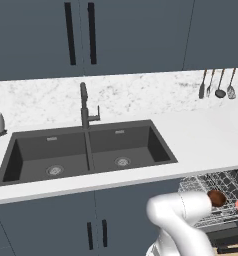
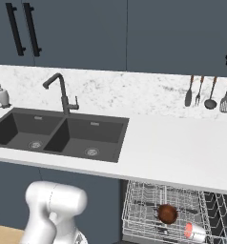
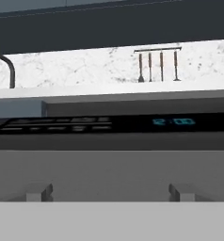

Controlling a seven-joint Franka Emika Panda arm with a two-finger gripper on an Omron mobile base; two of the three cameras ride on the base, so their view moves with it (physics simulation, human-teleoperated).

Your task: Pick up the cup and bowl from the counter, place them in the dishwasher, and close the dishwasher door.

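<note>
Both the small dark reddish-brown bowl [image 2: 167,213] and the pale grey cup with the salmon-red inside [image 2: 193,231] are sitting in the dishwasher's grey wire rack [image 2: 139,209], not up on the white marble table [image 2: 182,152]. So the jaws are hanging wide and released, holding nothing. The hand is looking low at the dishwasher's dark control strip [image 3: 109,124], probably lining up to push the door shut.

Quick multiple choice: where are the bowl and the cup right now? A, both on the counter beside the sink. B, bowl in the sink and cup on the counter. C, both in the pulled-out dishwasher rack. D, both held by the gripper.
C: the bowl and the cup both lie in the wire rack of the open dishwasher, below the counter.
</note>
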